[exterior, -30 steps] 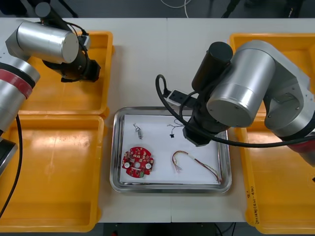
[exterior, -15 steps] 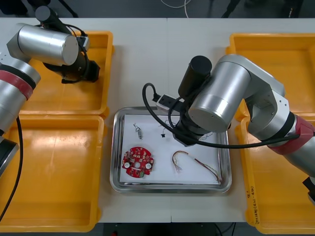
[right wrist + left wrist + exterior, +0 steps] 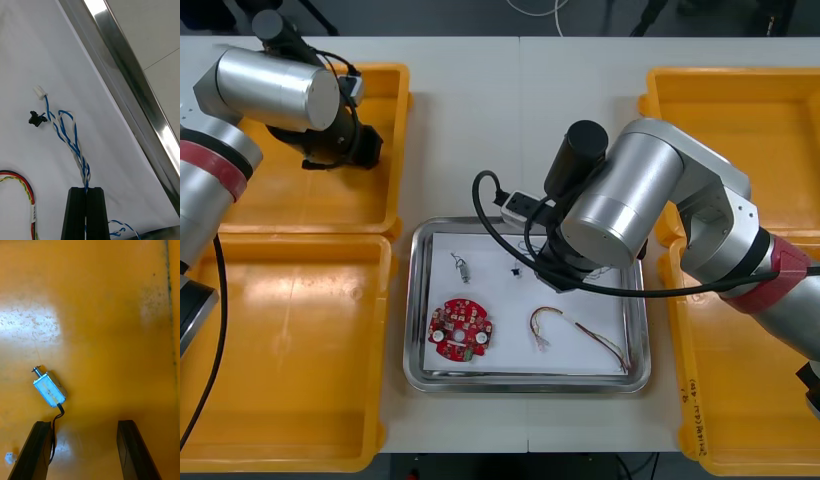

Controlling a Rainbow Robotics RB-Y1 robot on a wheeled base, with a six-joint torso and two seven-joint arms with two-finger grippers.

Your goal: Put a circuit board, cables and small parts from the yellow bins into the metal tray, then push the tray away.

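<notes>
My right gripper point(image 3: 86, 192) is shut on a twisted blue and white cable point(image 3: 70, 140). The cable hangs down to the white floor of the metal tray point(image 3: 416, 300), its white plug point(image 3: 39, 92) and black plug point(image 3: 35, 119) resting there. In the front view the right arm point(image 3: 612, 215) covers the tray's far middle. A red circuit board point(image 3: 461, 331), a small metal part point(image 3: 463, 267) and a red and yellow cable point(image 3: 572, 331) lie in the tray. My left gripper point(image 3: 84, 427) stands open over the far left yellow bin point(image 3: 385, 205), above a small metal part point(image 3: 50, 389) trailing a black wire.
Two yellow bins flank the tray on each side: the near left bin point(image 3: 290, 350), the far right bin point(image 3: 770, 95) and the near right bin point(image 3: 740, 400). Bare table lies beyond the tray.
The right arm has swung left across the tray's far side, carrying the blue and white cable with it. The left arm has stayed where it was.
</notes>
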